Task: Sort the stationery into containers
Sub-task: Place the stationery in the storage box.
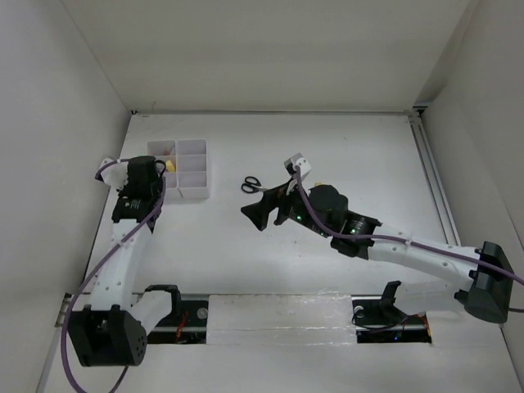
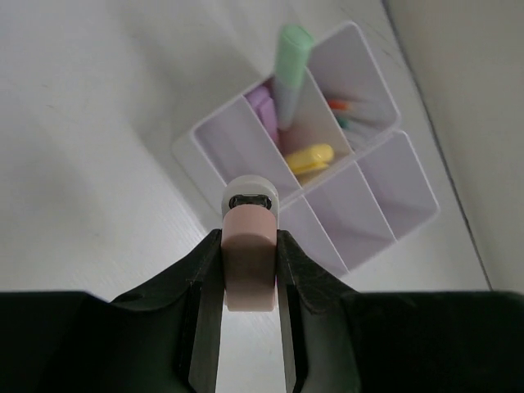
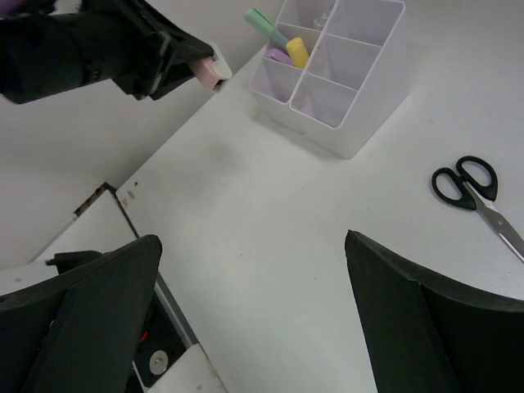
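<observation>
The white six-compartment organiser tray (image 1: pixel 191 194) stands at the far left. In the left wrist view the tray (image 2: pixel 187 152) holds a green highlighter (image 2: pixel 288 72) standing tilted, a purple highlighter (image 2: pixel 262 106), a yellow highlighter (image 2: pixel 309 157) and red-tipped pens (image 2: pixel 339 105). My left gripper (image 2: pixel 250 246) is shut on the pink-white eraser (image 2: pixel 249 266), just short of the tray's near corner. It also shows in the right wrist view. Black-handled scissors (image 1: pixel 252 184) lie on the table right of the tray. My right gripper (image 1: pixel 264 203) hangs open and empty just in front of the scissors (image 3: pixel 475 190).
White walls close in the table on the left, back and right. A metal rail (image 1: pixel 432 180) runs along the right side. The table's near edge with arm mounts and cables (image 3: pixel 151 344) lies below my right gripper (image 3: pixel 254 246).
</observation>
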